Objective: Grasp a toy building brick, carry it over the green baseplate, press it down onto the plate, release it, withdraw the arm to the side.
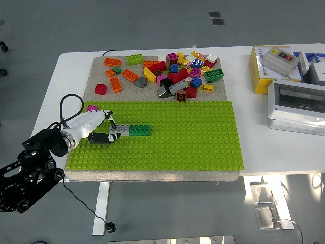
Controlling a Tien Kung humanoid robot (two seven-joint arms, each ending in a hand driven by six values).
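Note:
The green baseplate lies at the front of a tan mat. A grey brick sits on its left part, end to end with a dark green brick. My left hand reaches in from the lower left. A white finger and the dark thumb close on the grey brick's left end. A small pink brick sits on the plate's far left corner, just behind the hand. A loose pile of coloured bricks lies on the mat behind the plate. My right arm is out of view.
A yellow box and a grey-lidded white case stand at the table's right. A black cable loops over my left wrist. Loose orange bricks and a red one lie on the mat's far left.

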